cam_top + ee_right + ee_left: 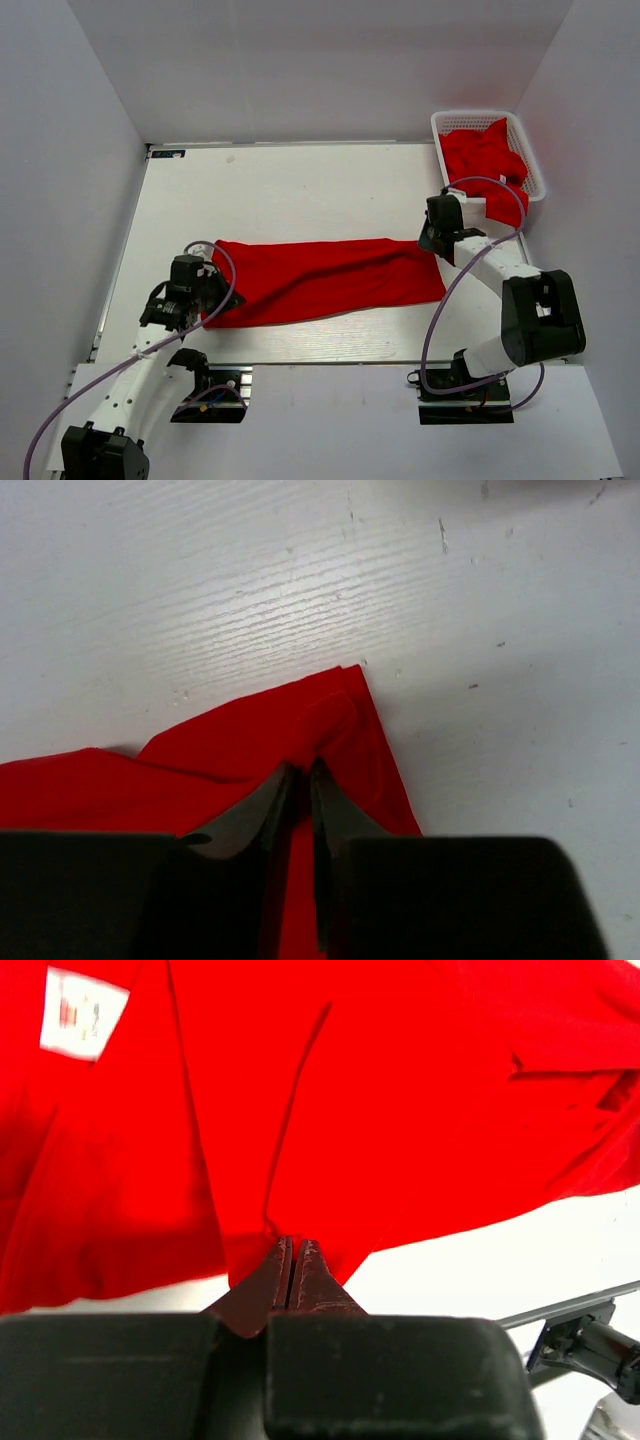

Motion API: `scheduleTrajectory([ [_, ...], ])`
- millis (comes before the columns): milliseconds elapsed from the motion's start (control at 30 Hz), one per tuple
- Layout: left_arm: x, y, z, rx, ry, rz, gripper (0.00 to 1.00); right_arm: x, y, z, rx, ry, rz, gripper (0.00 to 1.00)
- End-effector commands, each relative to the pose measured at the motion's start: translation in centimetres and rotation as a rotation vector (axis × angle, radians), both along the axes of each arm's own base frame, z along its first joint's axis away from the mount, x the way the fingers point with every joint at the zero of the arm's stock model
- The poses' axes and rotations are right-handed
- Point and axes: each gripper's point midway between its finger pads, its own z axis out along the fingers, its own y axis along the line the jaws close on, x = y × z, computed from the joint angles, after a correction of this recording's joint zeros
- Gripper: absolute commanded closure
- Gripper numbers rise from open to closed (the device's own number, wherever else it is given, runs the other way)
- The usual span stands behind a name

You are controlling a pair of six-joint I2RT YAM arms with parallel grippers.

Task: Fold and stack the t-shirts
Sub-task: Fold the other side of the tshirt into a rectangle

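white table (300, 190) carries the red t-shirt (320, 280) stretched between my arms. my left gripper (296, 1258) pinches one end tight; my right gripper (302, 775) sits a slit apart on the other corner, grip unclear

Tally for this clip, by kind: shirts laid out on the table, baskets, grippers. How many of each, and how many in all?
t-shirt laid out on the table: 1
basket: 1
grippers: 2 (left gripper, right gripper)
Total: 4
The red heap in the basket is too bunched to count, so it is left out.
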Motion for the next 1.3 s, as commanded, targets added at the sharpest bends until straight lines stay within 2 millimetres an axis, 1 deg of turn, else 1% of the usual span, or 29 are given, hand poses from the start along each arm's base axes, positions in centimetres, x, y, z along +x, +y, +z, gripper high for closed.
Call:
scheduleTrajectory([
  [0, -0.9, 0.0, -0.4, -0.021, 0.050, 0.036, 1.00, -0.2, -0.8, 0.5, -0.005, -0.023, -0.048, 0.83],
  [33, -0.9, 0.0, -0.1, -0.026, 0.054, 0.043, 1.00, -0.7, -0.9, 0.3, -0.010, -0.011, -0.050, 0.75],
  [67, -1.1, 0.0, 0.2, -0.022, 0.072, 0.044, 0.73, -0.9, -1.1, 0.2, -0.014, -0.005, -0.053, 0.57],
  [100, -1.2, 0.3, 0.4, -0.008, 0.084, 0.054, 0.55, -1.4, -1.3, 0.0, -0.017, 0.009, -0.061, 0.46],
  [133, -0.8, 0.5, 1.4, -0.002, 0.070, 0.074, 0.39, -1.8, -1.5, -0.2, -0.023, 0.023, -0.074, 0.32],
  [167, -1.2, 0.9, 1.4, 0.019, 0.097, 0.087, 0.03, -1.9, -1.9, 0.0, -0.033, 0.019, -0.095, 0.12],
  [200, -1.0, 1.2, 1.8, 0.034, 0.095, 0.099, 0.00, -2.5, -2.1, 0.1, -0.040, 0.034, -0.104, 0.10],
  [233, -0.3, 1.5, 2.9, 0.049, 0.055, 0.102, 0.00, -2.7, -2.3, 0.3, -0.041, 0.036, -0.119, 0.10],
  [267, -0.1, 1.6, 3.2, 0.059, 0.056, 0.110, 0.00, -2.7, -3.0, 1.1, -0.058, 0.009, -0.145, 0.10],
  [300, 0.2, 2.0, 3.6, 0.072, 0.041, 0.124, 0.00, -3.1, -3.2, 1.3, -0.072, 0.019, -0.150, 0.10],
  [400, 2.5, 1.9, 5.1, 0.088, -0.035, 0.111, 0.00, -3.1, -3.2, 2.7, -0.065, -0.010, -0.151, 0.10],
  [433, 3.1, 1.9, 4.6, 0.097, -0.023, 0.104, 0.00, -2.8, -2.8, 3.4, -0.048, -0.026, -0.132, 0.10],
  [533, 5.8, 1.5, 5.6, 0.107, -0.085, 0.083, 0.00, -1.8, -0.7, 5.3, 0.011, -0.086, -0.014, 0.10],
  [567, 6.3, 1.4, 5.3, 0.114, -0.085, 0.075, 0.00, -1.5, -0.2, 5.8, 0.024, -0.102, 0.017, 0.10],
  [600, 7.7, 1.2, 5.1, 0.121, -0.090, 0.067, 0.00, -1.4, 1.5, 6.2, 0.065, -0.112, 0.122, 0.10],
  [667, 9.3, 1.0, 5.1, 0.127, -0.102, 0.059, 0.00, -0.5, 2.9, 7.0, 0.074, -0.154, 0.224, 0.10],
  [700, 9.8, 0.7, 4.8, 0.130, -0.099, 0.036, 0.00, -0.4, 4.5, 7.7, 0.119, -0.169, 0.299, 0.10],
  [733, 11.1, 0.4, 4.3, 0.131, -0.096, 0.020, 0.00, 0.0, 5.3, 6.9, 0.125, -0.149, 0.343, 0.10],
  [767, 11.8, 0.2, 3.9, 0.133, -0.090, 0.019, 0.00, -0.1, 6.9, 7.2, 0.168, -0.149, 0.417, 0.10],
  [800, 12.6, -0.1, 4.0, 0.131, -0.094, 0.002, 0.00, 0.6, 7.5, 7.3, 0.170, -0.141, 0.433, 0.10],
  [833, 13.6, -0.2, 2.6, 0.136, -0.067, 0.000, 0.00, 0.9, 7.9, 6.3, 0.162, -0.114, 0.462, 0.10],
  [867, 14.0, -0.5, 2.1, 0.133, -0.057, -0.016, 0.00, 1.4, 8.4, 6.9, 0.161, -0.118, 0.474, 0.10],
  [900, 14.6, -0.9, 2.1, 0.121, -0.048, -0.029, 0.00, 1.5, 8.6, 5.3, 0.157, -0.064, 0.472, 0.10],
  [933, 15.3, -1.2, 1.8, 0.120, -0.055, -0.043, 0.00, 2.5, 8.8, 5.7, 0.153, -0.064, 0.473, 0.10],
  [1067, 16.1, -1.3, -1.4, 0.133, 0.033, -0.049, 0.00, 0.9, 10.2, 2.9, 0.219, 0.064, 0.489, 0.10],
  [1100, 16.3, -1.4, -2.3, 0.137, 0.058, -0.050, 0.00, -0.1, 10.0, 1.9, 0.227, 0.101, 0.473, 0.10],
  [1167, 16.0, -0.9, -3.4, 0.162, 0.094, -0.038, 0.00, -0.9, 9.4, 1.1, 0.220, 0.131, 0.442, 0.10],
  [1233, 15.6, -0.3, -4.5, 0.166, 0.127, -0.026, 0.00, -2.4, 7.9, -0.8, 0.183, 0.194, 0.389, 0.10],
  [1267, 15.2, -0.2, -5.0, 0.168, 0.141, -0.027, 0.00, -2.5, 6.8, -1.2, 0.151, 0.206, 0.327, 0.10],
])
